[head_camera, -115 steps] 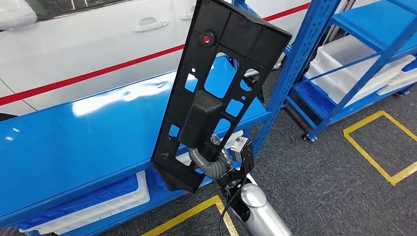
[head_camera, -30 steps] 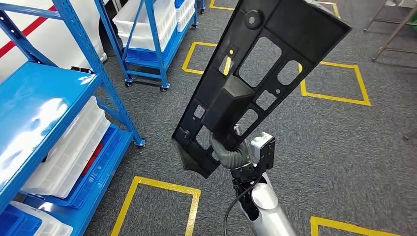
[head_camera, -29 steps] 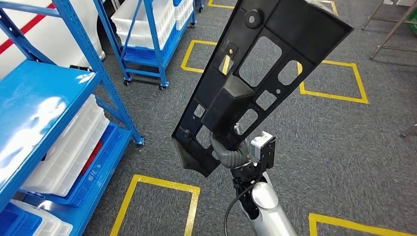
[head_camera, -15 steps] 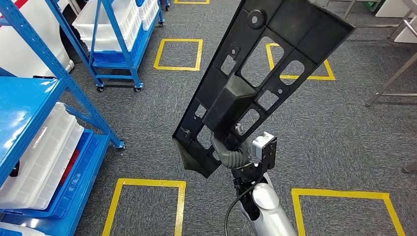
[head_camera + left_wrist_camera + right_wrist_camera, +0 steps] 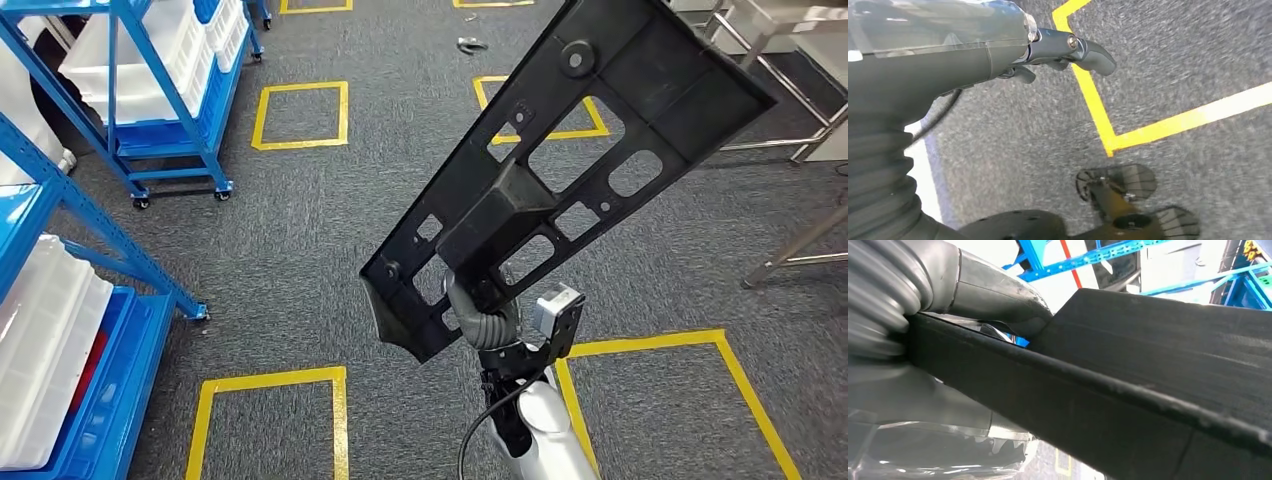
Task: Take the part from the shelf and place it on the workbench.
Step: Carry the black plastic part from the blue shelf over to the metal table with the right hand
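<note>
**Currently: one part held up in the right hand, over open floor**

Right hand (image 5: 480, 318) grips one black plastic part (image 5: 570, 165) near its lower end, fingers wrapped around it. The part is a long flat panel with several cut-outs, tilted up and away to the right, held in the air above the grey carpet (image 5: 330, 220). In the right wrist view the thumb (image 5: 998, 295) presses on the part's (image 5: 1148, 390) edge.

Left hand (image 5: 973, 55) hangs over the carpet (image 5: 1198, 50), holding nothing; fingers (image 5: 1088, 50) loosely curled, slightly apart.

Two blue shelf racks on the left: a near one (image 5: 60, 230) and a far one on wheels (image 5: 150, 100), both with white bins (image 5: 40, 340). Six yellow tape squares (image 5: 300, 115) on the floor. Metal table legs (image 5: 800, 250) at the right.
</note>
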Robot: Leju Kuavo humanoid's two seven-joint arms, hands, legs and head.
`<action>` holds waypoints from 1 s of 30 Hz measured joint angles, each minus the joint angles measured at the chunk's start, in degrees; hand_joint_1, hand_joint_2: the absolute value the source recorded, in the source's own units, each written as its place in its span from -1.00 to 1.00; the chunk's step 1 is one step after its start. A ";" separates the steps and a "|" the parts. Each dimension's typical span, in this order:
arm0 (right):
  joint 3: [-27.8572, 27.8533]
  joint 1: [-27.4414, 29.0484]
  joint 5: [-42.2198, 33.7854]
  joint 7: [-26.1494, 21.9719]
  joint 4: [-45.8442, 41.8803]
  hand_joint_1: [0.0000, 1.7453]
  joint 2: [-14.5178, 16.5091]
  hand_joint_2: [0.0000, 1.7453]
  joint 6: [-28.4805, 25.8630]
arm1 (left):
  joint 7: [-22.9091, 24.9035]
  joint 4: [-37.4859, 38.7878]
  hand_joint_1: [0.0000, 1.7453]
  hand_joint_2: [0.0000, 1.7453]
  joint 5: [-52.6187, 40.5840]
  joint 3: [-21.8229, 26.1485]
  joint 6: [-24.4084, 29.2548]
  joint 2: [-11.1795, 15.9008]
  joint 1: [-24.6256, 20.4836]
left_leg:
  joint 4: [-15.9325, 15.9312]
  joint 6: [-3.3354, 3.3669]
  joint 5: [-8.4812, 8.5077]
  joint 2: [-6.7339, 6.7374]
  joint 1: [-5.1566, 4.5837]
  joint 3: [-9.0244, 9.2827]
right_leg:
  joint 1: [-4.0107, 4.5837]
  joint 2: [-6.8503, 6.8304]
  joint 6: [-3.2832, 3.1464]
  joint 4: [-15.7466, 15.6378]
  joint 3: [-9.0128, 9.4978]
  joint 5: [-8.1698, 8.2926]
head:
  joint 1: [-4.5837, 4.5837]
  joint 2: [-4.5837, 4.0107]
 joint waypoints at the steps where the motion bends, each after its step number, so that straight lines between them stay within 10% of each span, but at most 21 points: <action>1: -0.11 -0.07 0.32 -0.10 0.02 1.00 0.03 1.00 -0.23 | -0.26 0.00 -1.00 1.00 0.09 -0.02 0.03 0.02 -0.06 | -0.39 0.26 0.51 0.54 0.17 -0.16 | 0.05 -1.26 0.26 1.48 -0.75 -1.22 | 0.10 0.01; 4: -0.29 -0.21 1.20 -0.22 0.38 1.00 0.17 1.00 -0.93 | -0.72 0.00 -1.00 1.00 0.45 0.00 0.21 0.08 0.13 | -0.65 0.45 1.46 2.08 0.30 -1.15 | -0.59 -4.53 1.21 11.71 -5.02 -7.46 | 0.33 0.00; 6: -0.42 -0.16 1.55 -0.21 0.88 1.00 0.20 1.00 -1.13 | -0.66 0.00 -1.00 1.00 0.57 0.02 0.40 0.14 0.31 | -0.50 0.18 1.76 2.88 0.44 -1.75 | -1.36 -4.93 1.91 15.18 -5.85 -8.46 | 0.34 -0.01; 10: -0.51 -0.39 1.84 -0.21 1.64 1.00 0.33 1.00 -1.26 | -0.06 0.00 -1.00 1.00 0.51 0.03 0.64 0.16 0.29 | 0.35 -0.82 1.62 3.57 0.89 -2.40 | -2.16 -5.61 2.68 2.31 2.50 -3.64 | 0.34 0.00; 16: -0.55 -1.04 1.96 -0.20 2.41 1.00 0.93 1.00 -1.07 | 0.12 0.00 -1.00 1.00 0.61 0.05 0.97 0.19 0.33 | 2.56 -3.13 0.25 3.48 1.32 -3.54 | -1.47 -5.34 0.06 -1.11 4.32 -3.68 | 0.28 0.00; 21: -0.50 -1.91 1.98 -0.14 3.75 1.00 1.55 1.00 -0.80 | -0.03 0.00 -1.00 1.00 0.89 0.23 1.21 0.17 0.64 | 18.66 -3.16 -4.70 2.79 1.31 -12.70 | -0.87 -5.15 -1.27 -1.25 5.52 -4.63 | 0.21 -0.01; 25: -0.31 -2.26 1.98 -0.07 4.78 1.00 1.77 1.00 -0.74 | 0.05 0.00 -1.00 1.00 0.93 0.44 1.40 0.21 1.09 | 7.36 -2.24 3.67 2.51 1.08 -8.90 | -0.55 -4.53 -0.78 -0.90 7.26 -6.01 | 0.23 0.00; 30: 0.15 -2.84 1.98 -0.05 5.53 1.00 1.84 1.00 -0.64 | 0.47 0.00 -1.00 1.00 1.02 0.60 1.80 0.24 1.55 | 2.47 -1.49 4.01 2.18 0.86 -7.06 | -0.47 -4.42 0.55 -0.42 6.72 -6.87 | 0.17 0.01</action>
